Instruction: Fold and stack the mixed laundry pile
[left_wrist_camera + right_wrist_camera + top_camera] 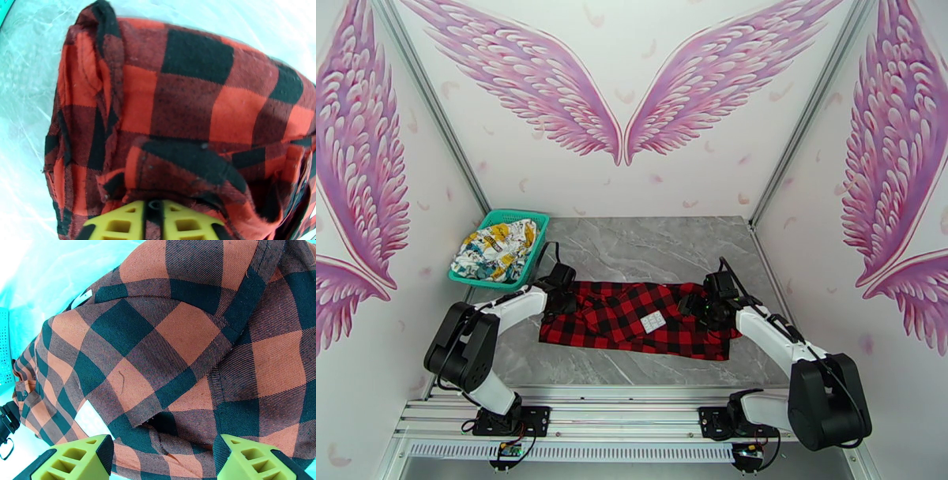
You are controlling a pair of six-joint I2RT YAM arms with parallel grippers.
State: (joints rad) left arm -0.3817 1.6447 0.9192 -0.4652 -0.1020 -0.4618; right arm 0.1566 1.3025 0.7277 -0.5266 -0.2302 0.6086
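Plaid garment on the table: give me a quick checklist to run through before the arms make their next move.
1. The left gripper is shut on the plaid garment: ok.
2. The right gripper has hold of the cloth: not ok, its jaws stand apart over the plaid.
3. The plaid garment lies wholly on the table: ok.
4. The white printed garment is out of the way in the teal basket: ok.
5. How many layers the left gripper pinches: cannot tell.
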